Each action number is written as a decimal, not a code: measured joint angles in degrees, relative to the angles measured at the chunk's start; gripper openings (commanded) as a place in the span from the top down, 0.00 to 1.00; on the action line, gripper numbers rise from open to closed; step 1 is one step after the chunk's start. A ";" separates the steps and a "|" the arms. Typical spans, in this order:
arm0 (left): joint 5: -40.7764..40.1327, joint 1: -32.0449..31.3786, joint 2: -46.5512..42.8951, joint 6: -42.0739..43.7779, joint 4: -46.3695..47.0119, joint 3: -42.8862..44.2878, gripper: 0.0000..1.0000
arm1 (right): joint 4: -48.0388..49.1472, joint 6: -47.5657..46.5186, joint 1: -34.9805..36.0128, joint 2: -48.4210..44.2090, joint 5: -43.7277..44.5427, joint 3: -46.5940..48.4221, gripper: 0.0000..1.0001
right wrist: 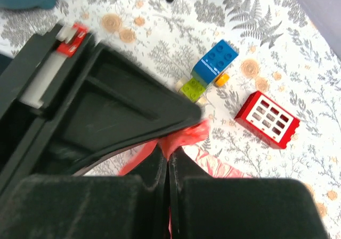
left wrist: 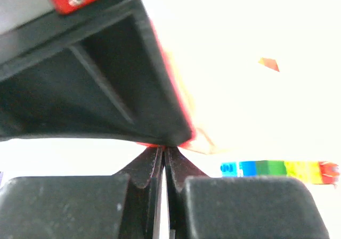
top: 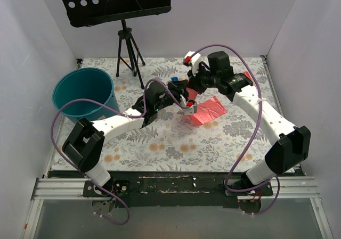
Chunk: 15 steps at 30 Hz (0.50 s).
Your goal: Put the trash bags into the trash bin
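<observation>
Pincers seen from above: left gripper (top: pixel 187 107) and right gripper (top: pixel 188 85) are met at one corner of the trash bag (top: pixel 209 111), which is spread on the table (top: pixel 160 143), well apart from the trash bin (top: pixel 85 92).

At the left wrist, the jaws are pressed together, with a red sliver nipped at their tips.

At the right wrist, film is clamped likewise, presumably so the floppy bag can be lifted jointly.

Above the trash bin (top: pixel 74 84), open room; tripod (top: pixel 128 50) legs perhaps close beside.
</observation>
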 measured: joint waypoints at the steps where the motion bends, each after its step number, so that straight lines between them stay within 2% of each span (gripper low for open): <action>1: 0.11 -0.07 -0.94 0.00 -0.15 -1.25 1.00 | 0.00 0.22 -0.31 0.28 -0.24 0.72 0.99; 5: 0.46 -0.79 -2.51 -0.09 -1.38 -1.77 1.00 | 2.16 0.87 -1.60 0.52 -0.85 -0.94 0.99; 10: -0.15 -1.09 0.39 -0.46 -2.10 3.91 1.00 | 3.41 2.23 -1.90 0.46 -2.84 -4.52 0.99; 11: -0.44 -0.83 1.22 -0.63 -1.53 4.35 0.95 | 3.48 2.43 -1.92 0.13 -3.13 -4.52 0.99; 12: -0.72 -0.59 1.90 -1.03 -0.96 4.44 0.81 | 3.54 2.64 -1.90 -0.26 -3.45 -4.52 0.99; 14: -1.92 -0.31 2.89 -2.58 0.52 4.44 0.43 | 3.23 3.30 -1.90 -1.40 -3.85 -4.55 0.99; 15: -2.86 -0.20 3.04 -4.00 1.27 4.48 0.32 | 2.78 3.65 -1.90 -2.32 -3.96 -4.63 0.99</action>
